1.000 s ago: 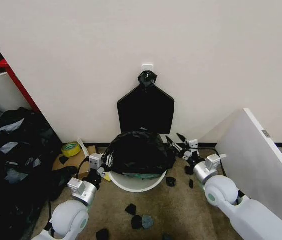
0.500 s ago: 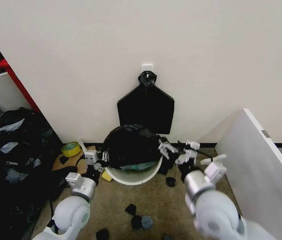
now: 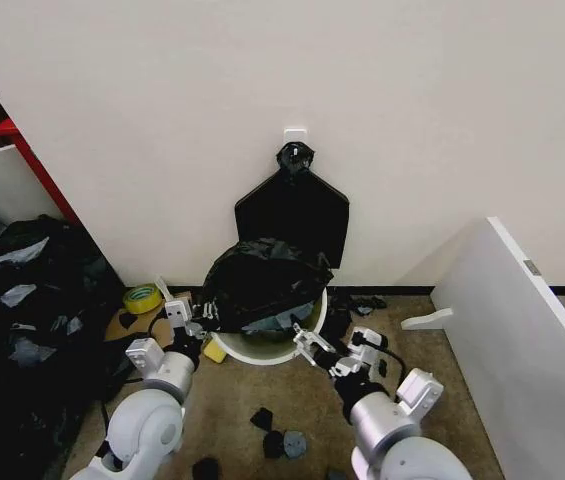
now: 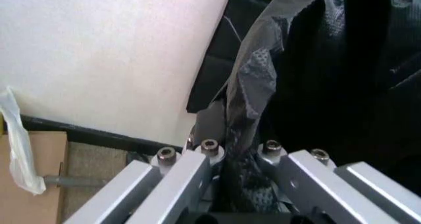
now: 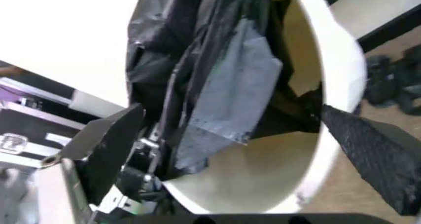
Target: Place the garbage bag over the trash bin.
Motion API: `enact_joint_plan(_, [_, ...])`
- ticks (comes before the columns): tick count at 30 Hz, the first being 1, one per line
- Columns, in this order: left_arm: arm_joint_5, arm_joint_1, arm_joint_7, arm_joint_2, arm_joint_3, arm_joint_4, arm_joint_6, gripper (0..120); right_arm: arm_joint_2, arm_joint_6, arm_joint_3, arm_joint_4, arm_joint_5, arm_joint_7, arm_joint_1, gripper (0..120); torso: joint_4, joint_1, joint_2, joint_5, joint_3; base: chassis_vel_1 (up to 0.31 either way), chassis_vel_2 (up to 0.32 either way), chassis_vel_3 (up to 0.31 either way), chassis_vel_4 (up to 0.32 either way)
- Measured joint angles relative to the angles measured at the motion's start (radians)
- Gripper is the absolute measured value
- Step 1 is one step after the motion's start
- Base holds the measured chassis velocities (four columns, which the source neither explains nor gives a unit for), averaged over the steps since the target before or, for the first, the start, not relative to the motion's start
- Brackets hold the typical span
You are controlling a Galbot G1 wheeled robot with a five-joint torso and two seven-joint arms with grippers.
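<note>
The trash bin [image 3: 307, 322] is a round white tub standing against the wall, with its opening tipped toward me. The glossy black garbage bag [image 3: 262, 278] is bunched over its back and left side, leaving the right front rim bare. My left gripper [image 3: 190, 318] is at the bin's left edge, shut on a fold of the garbage bag [image 4: 253, 86], which is pinched in the left gripper [image 4: 240, 152]. My right gripper [image 3: 324, 354] hovers open just off the bin's right front. In the right wrist view the open right gripper [image 5: 230, 114] faces the bin's rim [image 5: 338, 61] and the bag [image 5: 217, 81] hanging inside.
A flat bundle of black bags [image 3: 292, 215] hangs from a wall hook behind the bin. A white board [image 3: 522, 340] leans at the right. A yellow-green tape roll [image 3: 142, 297] and cardboard [image 3: 127, 322] lie at the left, beside a dark pile [image 3: 22, 300]. Black scraps [image 3: 277, 440] dot the floor.
My right gripper has drawn back from the bin's right side to its front. The bag has slid back and left, baring the right front rim. The left gripper keeps its hold.
</note>
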Motion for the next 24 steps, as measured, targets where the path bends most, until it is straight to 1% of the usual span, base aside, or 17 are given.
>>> enact_joint_plan(8, [0.001, 0.002, -0.002, 0.003, -0.001, -0.012, 0.002, 1, 0.027, 0.006, -0.003, -0.025, 0.021, -0.006, 0.009, 100, 0.0000, 0.000, 0.000, 0.0000, 0.000, 0.000, 0.000, 0.000, 0.000])
enact_joint_plan(11, [0.000, 0.001, -0.002, 0.003, 0.001, -0.013, 0.003, 1, 0.035, 0.009, -0.003, -0.035, 0.022, -0.017, 0.012, 97, 0.0000, 0.000, 0.000, 0.0000, 0.000, 0.000, 0.000, 0.000, 0.000])
enact_joint_plan(17, [-0.001, -0.001, -0.002, 0.002, 0.005, -0.017, 0.005, 1, 0.049, 0.019, -0.001, -0.062, 0.015, -0.048, 0.015, 72, 0.0000, 0.000, 0.000, 0.0001, 0.000, 0.000, 0.000, 0.000, 0.000])
enact_joint_plan(18, [-0.002, -0.001, -0.002, 0.003, 0.005, -0.019, 0.005, 1, 0.051, 0.019, -0.001, -0.064, 0.014, -0.050, 0.016, 69, -0.0001, 0.000, 0.000, 0.0001, 0.000, 0.000, 0.000, 0.000, 0.000])
enact_joint_plan(19, [-0.002, -0.001, -0.002, 0.003, 0.005, -0.019, 0.005, 1, 0.051, 0.019, -0.001, -0.064, 0.014, -0.050, 0.016, 69, -0.0001, 0.000, 0.000, 0.0001, 0.000, 0.000, 0.000, 0.000, 0.000])
enact_joint_plan(24, [-0.008, -0.001, -0.001, 0.008, 0.000, -0.025, 0.006, 1, 0.061, 0.022, 0.000, -0.077, 0.002, -0.061, 0.023, 46, 0.0000, 0.000, 0.000, 0.0001, 0.000, 0.000, 0.000, 0.000, 0.000])
